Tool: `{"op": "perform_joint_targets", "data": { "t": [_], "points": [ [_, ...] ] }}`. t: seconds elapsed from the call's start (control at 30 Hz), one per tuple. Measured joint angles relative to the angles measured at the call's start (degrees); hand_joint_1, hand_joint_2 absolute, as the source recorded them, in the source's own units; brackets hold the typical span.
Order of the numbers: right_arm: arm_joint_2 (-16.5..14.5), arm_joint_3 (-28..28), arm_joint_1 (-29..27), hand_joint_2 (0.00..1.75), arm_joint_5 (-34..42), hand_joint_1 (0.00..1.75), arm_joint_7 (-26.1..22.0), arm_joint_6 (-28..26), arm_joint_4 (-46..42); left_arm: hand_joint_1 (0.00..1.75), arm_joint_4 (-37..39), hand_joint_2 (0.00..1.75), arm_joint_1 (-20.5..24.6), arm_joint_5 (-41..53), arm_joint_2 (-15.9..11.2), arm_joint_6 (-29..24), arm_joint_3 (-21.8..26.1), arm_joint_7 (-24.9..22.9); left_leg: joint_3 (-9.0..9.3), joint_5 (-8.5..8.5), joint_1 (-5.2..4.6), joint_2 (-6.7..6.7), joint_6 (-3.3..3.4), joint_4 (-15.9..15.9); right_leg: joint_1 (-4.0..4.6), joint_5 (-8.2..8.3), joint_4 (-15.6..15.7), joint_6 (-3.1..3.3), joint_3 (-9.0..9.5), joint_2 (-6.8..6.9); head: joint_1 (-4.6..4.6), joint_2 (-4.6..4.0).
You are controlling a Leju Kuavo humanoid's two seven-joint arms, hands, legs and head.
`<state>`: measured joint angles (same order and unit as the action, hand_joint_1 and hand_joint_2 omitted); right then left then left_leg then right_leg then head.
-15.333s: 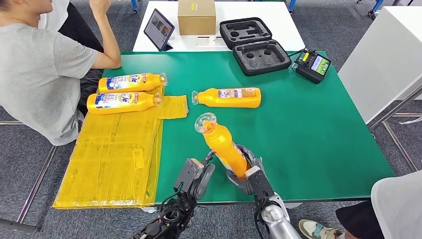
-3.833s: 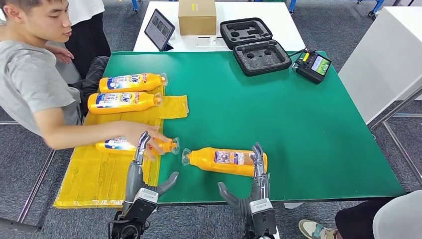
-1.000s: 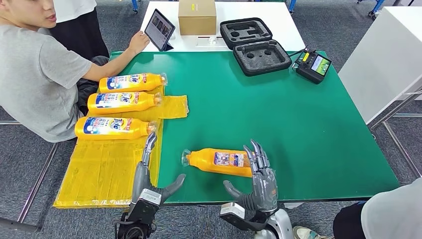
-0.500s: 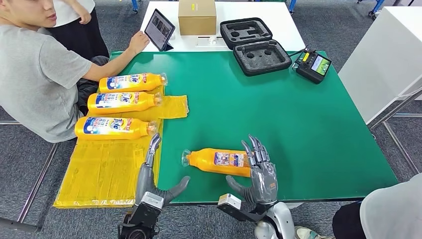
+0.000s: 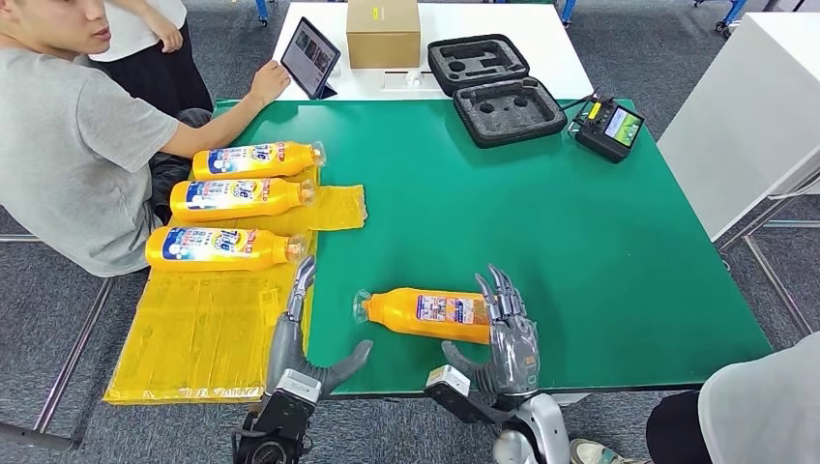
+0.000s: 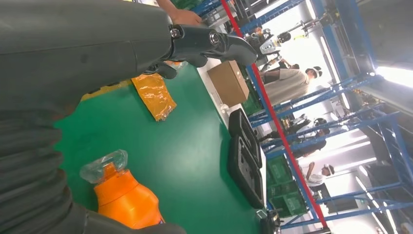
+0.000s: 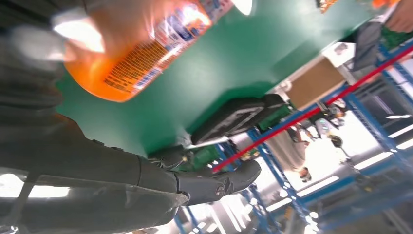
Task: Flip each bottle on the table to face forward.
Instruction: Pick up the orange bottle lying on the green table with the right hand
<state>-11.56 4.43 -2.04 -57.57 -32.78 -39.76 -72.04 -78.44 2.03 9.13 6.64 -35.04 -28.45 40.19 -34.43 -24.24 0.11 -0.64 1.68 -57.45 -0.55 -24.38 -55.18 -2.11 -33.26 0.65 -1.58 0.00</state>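
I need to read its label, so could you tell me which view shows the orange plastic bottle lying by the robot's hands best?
The head view: the orange plastic bottle shows whole. The left wrist view catches its capped neck; the right wrist view blurs it.

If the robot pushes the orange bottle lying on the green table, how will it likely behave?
The bottle lies on its side with a rounded body, so it may roll on the smooth table. Its glossy plastic looks slippery. It seems full, so probably rather heavy. The right hand is at its base.
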Motion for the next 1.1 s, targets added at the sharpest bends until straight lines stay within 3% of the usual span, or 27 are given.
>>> {"op": "perform_joint_targets", "data": {
  "t": [0.3, 0.53, 0.7, 1.1],
  "points": [
    [0.9, -0.8, -0.7, 1.75, -0.1, 0.0, 2.1, 0.0, 1.0, 0.0, 1.2, 1.75, 0.4, 0.1, 0.0, 0.9, -0.4, 0.0, 0.0, 0.0, 0.0, 0.0, 0.0, 0.0, 0.0, 0.0, 0.0, 0.0, -0.01, 0.0, -0.01, 0.0],
    [1.7, -1.4, 0.2, 1.75, -0.8, 0.0, 7.5, 0.0, 4.0, 0.0, 4.3, 1.75, 2.4, -0.3, 1.0, 1.8, -1.3, 0.0, 0.0, 0.0, 0.0, 0.0, 0.0, 0.0, 0.0, 0.01, 0.0, 0.0, 0.0, 0.0, 0.0, 0.0],
    [2.4, -2.1, 1.0, 1.75, -1.2, 0.0, 8.7, 0.0, 6.6, 0.0, 5.3, 1.75, 2.7, -0.3, 1.2, 1.7, -1.5, 0.0, -0.01, 0.0, 0.0, 0.0, 0.0, 0.0, 0.0, 0.01, 0.0, 0.0, 0.0, 0.0, -0.01, 0.0],
    [3.7, -2.7, 6.5, 1.75, -9.4, 0.0, 12.4, 0.0, 14.8, 0.0, 6.3, 1.75, 3.1, -1.1, 1.2, 2.0, -2.8, 0.0, 0.0, 0.01, 0.0, -0.01, 0.01, 0.0, 0.0, 0.02, 0.0, -0.01, 0.0, 0.0, -0.01, 0.0]
  ]
}}
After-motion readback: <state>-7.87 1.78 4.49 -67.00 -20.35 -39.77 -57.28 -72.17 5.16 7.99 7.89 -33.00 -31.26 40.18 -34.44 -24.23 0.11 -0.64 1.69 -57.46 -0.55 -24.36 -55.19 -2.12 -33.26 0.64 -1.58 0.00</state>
